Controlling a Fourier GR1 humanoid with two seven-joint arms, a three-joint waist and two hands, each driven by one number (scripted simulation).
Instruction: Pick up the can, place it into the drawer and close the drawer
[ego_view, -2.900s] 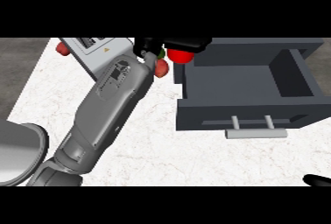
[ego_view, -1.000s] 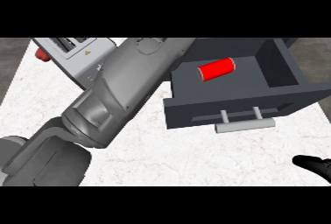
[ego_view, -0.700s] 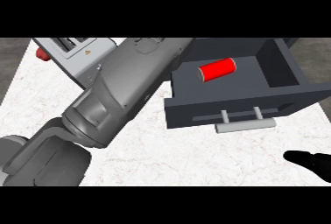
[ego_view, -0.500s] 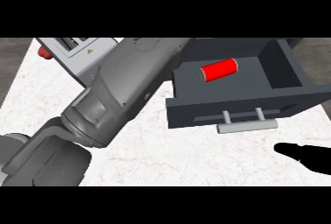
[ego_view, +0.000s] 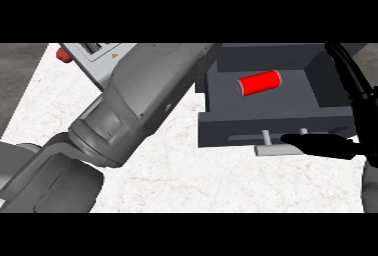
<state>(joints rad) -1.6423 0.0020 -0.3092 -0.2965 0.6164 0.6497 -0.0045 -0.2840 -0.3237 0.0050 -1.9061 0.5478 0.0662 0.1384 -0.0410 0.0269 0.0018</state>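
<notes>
Forearm (ego_view: 125, 120) of the left side fills the near-left part of the view, grey and thick, and it runs up toward the far edge; the left hand is not visible, so I cannot tell how its fingers are. At the right, the right hand (ego_view: 325, 145) is black and lies in front of the drawer (ego_view: 221, 131), with the thumb stretched straight toward the pale handle (ego_view: 270, 148) and reaching it or just beside it, and the fingers reaching up over the drawer's right side; they hold nothing. The drawer is dark grey and stands open on the white marbled counter (ego_view: 170, 185). The red can (ego_view: 259, 83) lies on its side inside the drawer. At the far left is a grey appliance (ego_view: 96, 56) with a red fruit beside it; its markings are too small to read.
</notes>
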